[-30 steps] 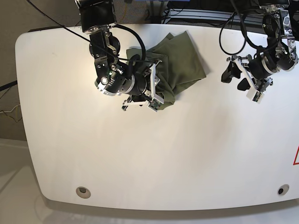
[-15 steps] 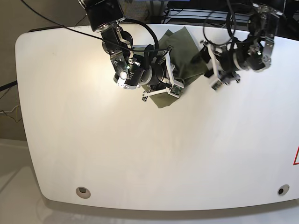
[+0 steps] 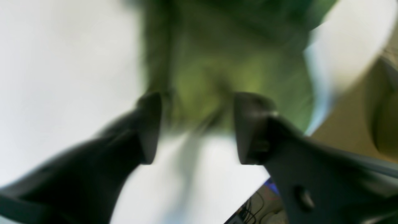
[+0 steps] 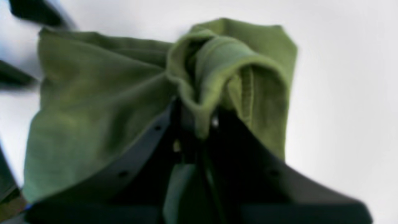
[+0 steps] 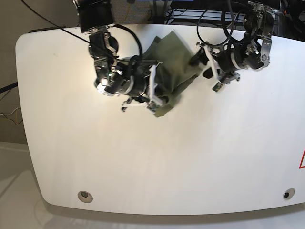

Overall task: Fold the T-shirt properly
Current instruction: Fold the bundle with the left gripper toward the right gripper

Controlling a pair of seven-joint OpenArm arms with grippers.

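The olive-green T-shirt (image 5: 174,62) lies bunched at the back middle of the white table (image 5: 143,157). My right gripper (image 5: 156,97), on the base view's left, is shut on a fold of the shirt's near edge. The right wrist view shows this fold (image 4: 211,62) pinched between the black fingers, at my right gripper (image 4: 196,124). My left gripper (image 5: 200,64) is at the shirt's right edge. In the blurred left wrist view my left gripper (image 3: 199,127) is open, with the shirt (image 3: 217,62) just beyond and between the fingertips (image 3: 150,124).
The table's back edge runs just behind the shirt, with black cables (image 5: 224,19) and arm mounts there. Two round holes (image 5: 85,195) (image 5: 286,194) sit near the front edge. A red mark (image 5: 302,160) is at the right edge.
My left gripper has moved left from the table's right side to the shirt's right edge. My right gripper swung right over the cloth, then shut on it and went back left, holding it.
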